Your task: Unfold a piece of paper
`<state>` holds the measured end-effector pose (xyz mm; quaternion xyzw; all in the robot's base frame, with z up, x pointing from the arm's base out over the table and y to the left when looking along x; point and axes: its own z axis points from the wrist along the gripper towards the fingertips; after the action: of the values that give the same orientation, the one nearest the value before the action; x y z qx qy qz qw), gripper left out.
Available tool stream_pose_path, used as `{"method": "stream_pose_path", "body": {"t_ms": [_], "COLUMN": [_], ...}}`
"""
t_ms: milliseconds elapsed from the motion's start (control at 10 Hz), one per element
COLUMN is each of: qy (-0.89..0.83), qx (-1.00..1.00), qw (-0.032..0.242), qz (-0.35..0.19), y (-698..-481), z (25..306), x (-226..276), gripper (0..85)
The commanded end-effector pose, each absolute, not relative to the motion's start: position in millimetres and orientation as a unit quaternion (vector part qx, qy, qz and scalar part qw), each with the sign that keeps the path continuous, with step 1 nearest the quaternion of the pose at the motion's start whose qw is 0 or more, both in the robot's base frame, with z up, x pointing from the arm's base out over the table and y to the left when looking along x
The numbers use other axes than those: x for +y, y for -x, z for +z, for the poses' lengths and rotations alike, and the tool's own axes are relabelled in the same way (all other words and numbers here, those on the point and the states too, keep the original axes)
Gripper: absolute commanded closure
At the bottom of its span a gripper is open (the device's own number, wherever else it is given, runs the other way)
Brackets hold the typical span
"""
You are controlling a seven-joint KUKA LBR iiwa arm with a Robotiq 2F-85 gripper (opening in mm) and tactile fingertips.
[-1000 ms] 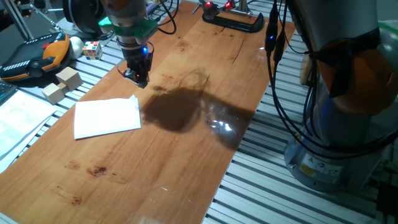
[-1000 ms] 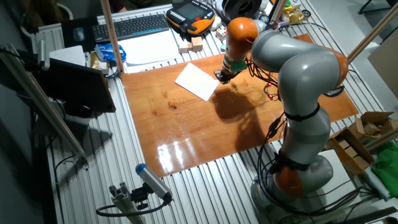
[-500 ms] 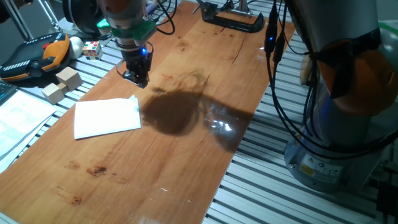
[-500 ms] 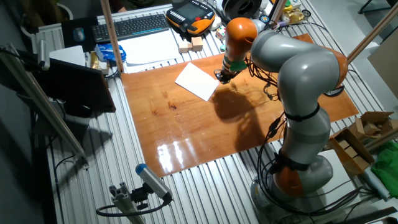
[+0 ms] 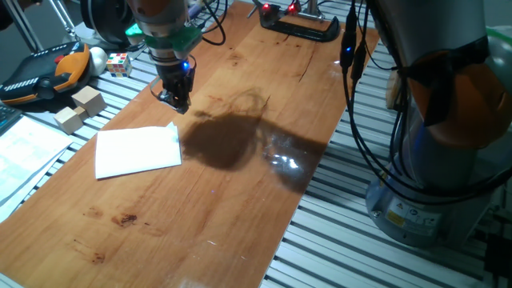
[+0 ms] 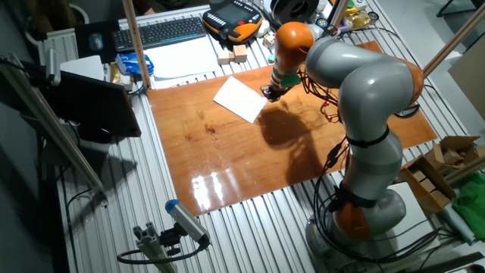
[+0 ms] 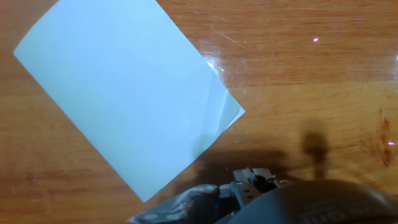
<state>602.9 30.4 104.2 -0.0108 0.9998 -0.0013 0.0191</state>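
Note:
The piece of paper [image 5: 136,150] is a plain white sheet, folded, lying flat on the wooden board [image 5: 240,200]. It also shows in the other fixed view [image 6: 239,98] and fills the upper left of the hand view [image 7: 124,93]. Its top layer curls up slightly at the corner nearest the gripper. My gripper [image 5: 178,101] hangs just above the board, a little beyond that corner and apart from the paper. Its fingers look closed together and hold nothing. It shows in the other fixed view [image 6: 267,93] and at the bottom edge of the hand view [image 7: 252,180].
Two wooden blocks [image 5: 80,108], a colour cube [image 5: 118,63] and an orange-black teach pendant [image 5: 40,76] lie left of the board. Printed sheets [image 5: 24,148] are at the far left. A black clamp [image 5: 300,28] grips the board's far end. A keyboard [image 6: 159,32] lies behind.

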Motion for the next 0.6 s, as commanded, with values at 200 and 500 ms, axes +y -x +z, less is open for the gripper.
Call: {"method": "stream_pose_path", "body": {"t_ms": [200,500], "qy": [0.013,0.002], "qx": [0.999,0.999], "qw": [0.031,0.039], "qz": [0.006,0.014], "y": [-615,-624], "z": [94,86], "x": [33,33], "gripper": [83.0,44.7]}}
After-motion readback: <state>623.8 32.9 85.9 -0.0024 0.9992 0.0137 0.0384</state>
